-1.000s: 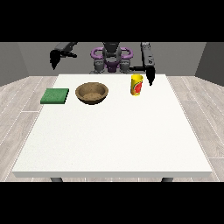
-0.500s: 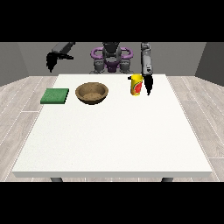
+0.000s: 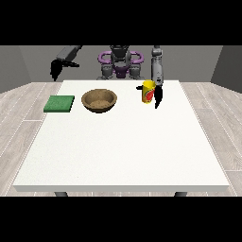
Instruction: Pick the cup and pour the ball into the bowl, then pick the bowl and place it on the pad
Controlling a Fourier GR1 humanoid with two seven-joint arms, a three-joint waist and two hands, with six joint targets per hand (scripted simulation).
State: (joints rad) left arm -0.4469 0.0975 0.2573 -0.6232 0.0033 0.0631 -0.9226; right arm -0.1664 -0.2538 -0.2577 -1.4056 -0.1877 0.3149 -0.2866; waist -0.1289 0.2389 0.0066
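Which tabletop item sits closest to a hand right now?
The yellow cup: the hand at the view's right is right beside it. The brown bowl and green pad sit apart.

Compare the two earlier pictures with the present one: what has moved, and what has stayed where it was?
The hand at the view's right has come down beside the yellow cup, on the cup's right in the view; whether it touches or holds the cup cannot be told. The hand at the view's left has stayed raised, off the table's far left corner. The cup, brown bowl and green pad have not moved.
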